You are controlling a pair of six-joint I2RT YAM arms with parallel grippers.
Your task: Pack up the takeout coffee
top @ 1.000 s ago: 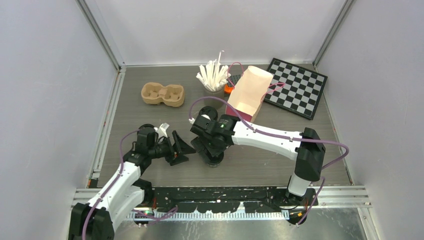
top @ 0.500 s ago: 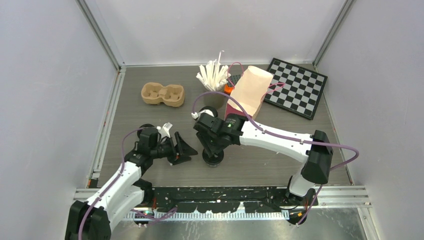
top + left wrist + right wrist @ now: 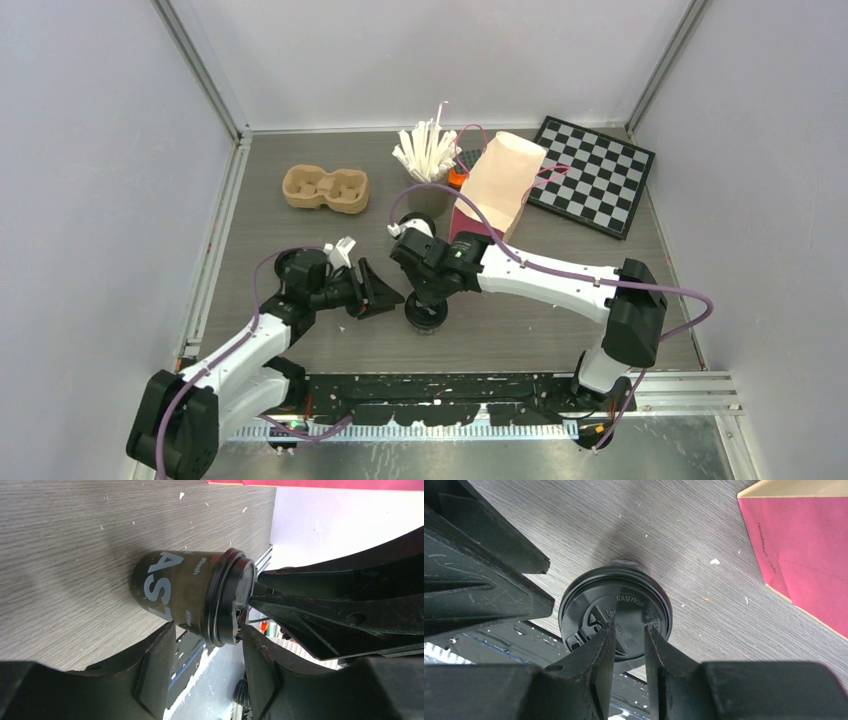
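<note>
Coffee cup [image 3: 426, 319] upright near the front edge of the table [image 3: 260, 230], 2 grippers at it.
Left gripper [image 3: 205, 639] is half open just short of its side; right gripper [image 3: 629, 627] sits over the lid [image 3: 624, 592], fingers a sliver apart.

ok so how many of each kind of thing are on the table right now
lidded coffee cup: 3 in view
pulp cup tray: 1
cup of white sticks: 1
paper bag: 1
checkerboard: 1
total: 7, plus a small orange item behind the bag, too hidden to name
</note>
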